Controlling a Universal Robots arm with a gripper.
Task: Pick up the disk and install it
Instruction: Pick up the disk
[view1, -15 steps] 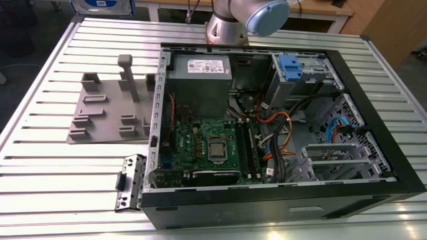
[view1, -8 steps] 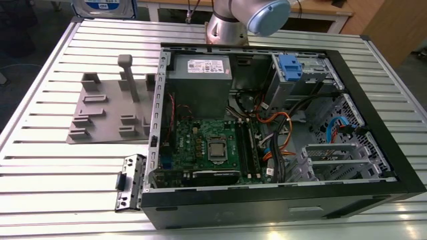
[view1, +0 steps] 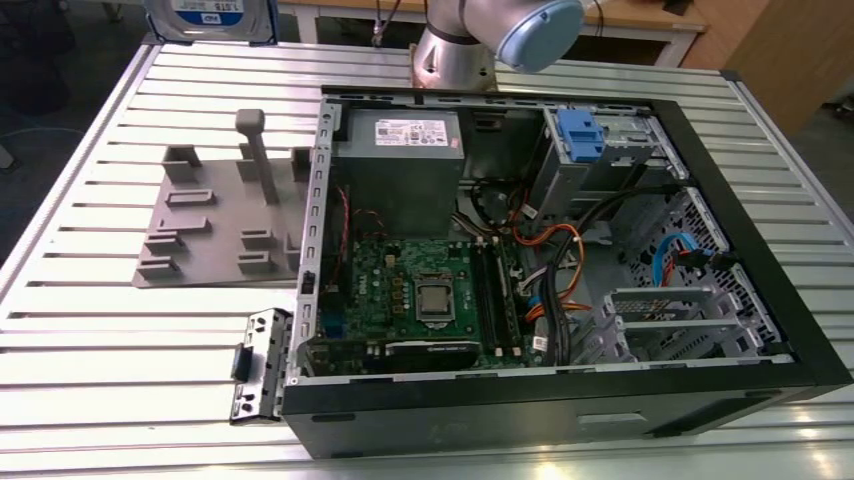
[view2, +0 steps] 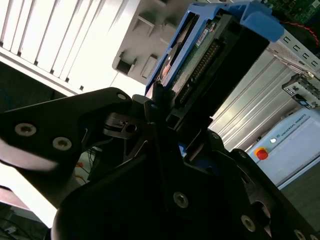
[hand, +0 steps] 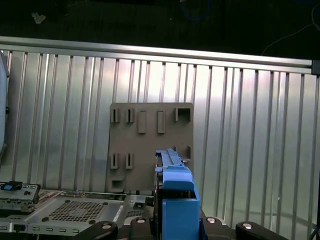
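the gripper (view2: 175, 120) is clenched on one end of the disk (view2: 210, 55), which juts out edge-on above the grey tray (hand: 150, 140) in the first wrist view. in the exterior view the disk hangs over the far corner of the table (view1: 107, 330) on that view's left, well apart from the open computer case (view1: 534, 410). done well, i judge, this carry needs a firm, square hold, since the long overhang could twist, and room from the loose cables (view1: 567, 280).

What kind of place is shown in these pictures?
Probably a robotics lab or test bench: a robot arm stands on a slotted metal table by an open computer case, and its hand grips the disk.
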